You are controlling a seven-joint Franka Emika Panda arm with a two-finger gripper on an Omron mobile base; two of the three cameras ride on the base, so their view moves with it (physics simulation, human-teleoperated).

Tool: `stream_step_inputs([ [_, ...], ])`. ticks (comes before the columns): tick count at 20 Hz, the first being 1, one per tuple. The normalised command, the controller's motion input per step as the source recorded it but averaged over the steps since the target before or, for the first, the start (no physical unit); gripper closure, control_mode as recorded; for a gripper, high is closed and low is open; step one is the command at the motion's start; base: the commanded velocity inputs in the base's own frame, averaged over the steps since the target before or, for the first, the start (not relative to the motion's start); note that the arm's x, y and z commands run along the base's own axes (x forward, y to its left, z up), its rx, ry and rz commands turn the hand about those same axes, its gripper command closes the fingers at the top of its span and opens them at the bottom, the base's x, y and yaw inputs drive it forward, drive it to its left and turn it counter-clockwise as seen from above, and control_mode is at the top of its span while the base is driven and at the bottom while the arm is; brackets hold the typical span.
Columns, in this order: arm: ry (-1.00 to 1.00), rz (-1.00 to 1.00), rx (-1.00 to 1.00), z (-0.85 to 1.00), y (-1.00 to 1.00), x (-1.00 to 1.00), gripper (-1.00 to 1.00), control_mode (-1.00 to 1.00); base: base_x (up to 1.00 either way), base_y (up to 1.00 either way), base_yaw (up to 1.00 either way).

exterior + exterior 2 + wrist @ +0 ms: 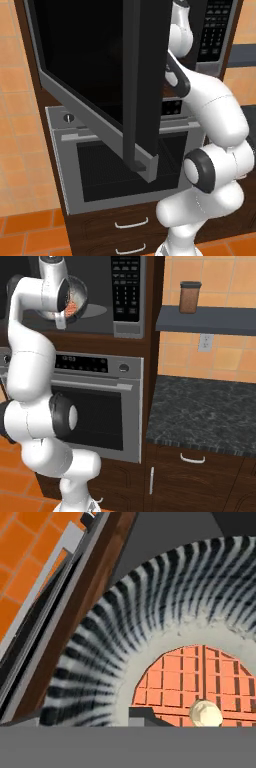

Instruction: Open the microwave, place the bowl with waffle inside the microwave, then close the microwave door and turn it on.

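Bowl with waffle (75,300) is held tilted in the air at microwave (127,296) opening. Risk: withdrawing arm drags bowl outward, spilling.

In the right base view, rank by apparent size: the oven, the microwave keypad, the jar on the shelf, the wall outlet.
1. oven, largest
2. microwave keypad
3. jar
4. wall outlet, smallest

The jar and outlet sit farther back, so true sizes may differ.

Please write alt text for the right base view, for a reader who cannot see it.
A white robot arm reaches into the open black-fronted microwave, holding a small grey bowl with an orange waffle. Below it sits a silver oven.
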Motion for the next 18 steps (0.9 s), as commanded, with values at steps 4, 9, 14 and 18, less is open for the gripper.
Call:
stream_step_inputs([
  [4,0.00,-0.01,-0.02,-0.03,0.33,0.46,1.00,-1.00,0.00,0.00,0.00],
  [9,-0.01,-0.02,-0.05,-0.06,0.33,0.42,1.00,-1.00,0.00,0.00,0.00],
  [14,-0.04,-0.01,-0.05,-0.34,0.35,0.73,1.00,-1.00,0.00,0.00,0.00],
  [18,-0.18,0.00,-0.06,-0.69,0.33,0.77,1.00,-1.00,0.00,0.00,0.00],
])
